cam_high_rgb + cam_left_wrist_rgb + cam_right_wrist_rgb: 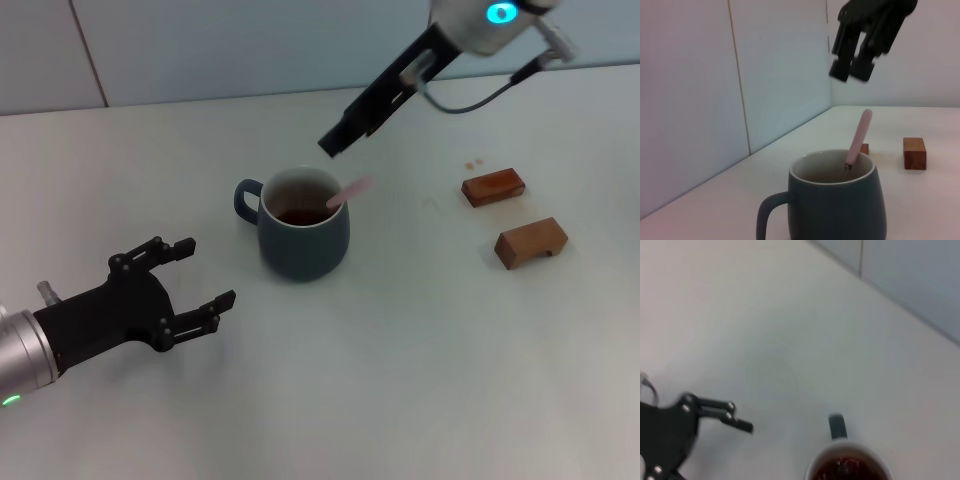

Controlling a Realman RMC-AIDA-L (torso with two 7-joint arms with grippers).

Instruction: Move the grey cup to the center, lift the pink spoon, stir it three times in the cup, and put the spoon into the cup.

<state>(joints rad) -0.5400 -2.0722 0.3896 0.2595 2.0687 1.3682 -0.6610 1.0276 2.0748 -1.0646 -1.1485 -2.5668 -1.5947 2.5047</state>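
The grey cup point(303, 222) stands upright near the middle of the table, handle toward my left. It shows close in the left wrist view point(836, 205) and partly in the right wrist view point(847, 467). The pink spoon point(348, 192) leans inside the cup, its pink handle point(859, 136) sticking out over the rim. My right gripper point(338, 139) hangs above and behind the cup, apart from the spoon; it also shows in the left wrist view point(852, 70). My left gripper point(202, 274) is open and empty above the table, left of the cup.
Two brown wooden blocks point(493, 187) point(531, 242) lie on the white table to the right of the cup. A pale wall runs along the back.
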